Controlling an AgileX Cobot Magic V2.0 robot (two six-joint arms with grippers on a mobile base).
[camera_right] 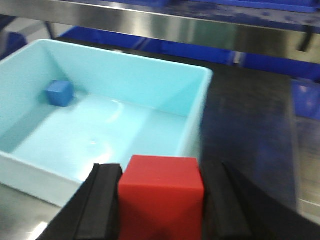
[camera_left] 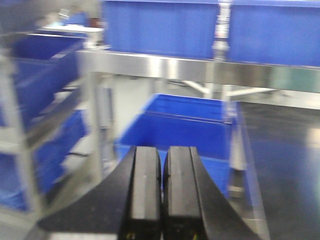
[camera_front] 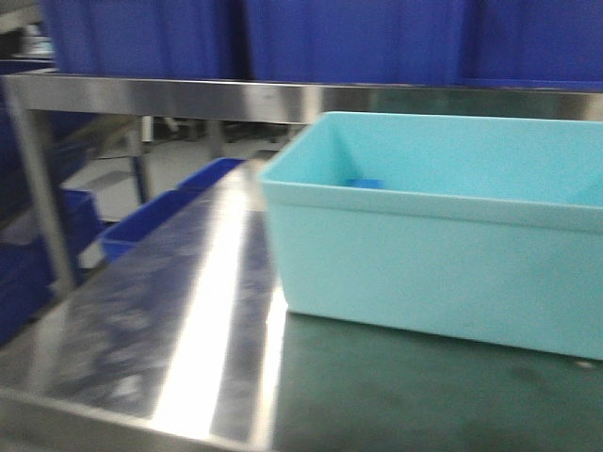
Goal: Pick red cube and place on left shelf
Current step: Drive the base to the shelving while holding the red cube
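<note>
In the right wrist view my right gripper [camera_right: 161, 172] is shut on the red cube [camera_right: 162, 192], held above the near right corner of a light turquoise bin [camera_right: 192, 125]. A small blue cube [camera_right: 59, 93] lies in the bin's far left corner; it also shows in the front view [camera_front: 364, 184]. In the left wrist view my left gripper [camera_left: 162, 160] is shut and empty, pointing past the table's left edge at blue crates [camera_left: 180, 127]. Neither gripper shows in the front view. A steel shelf rail [camera_front: 170, 94] crosses the back.
The turquoise bin [camera_front: 443, 273] stands on the steel table [camera_front: 160, 348] at the right. Blue crates [camera_front: 151, 226] sit low beyond the table's left edge. Large blue bins [camera_front: 283, 38] stand on the upper shelf. Racks with blue bins [camera_left: 35, 100] stand at the left.
</note>
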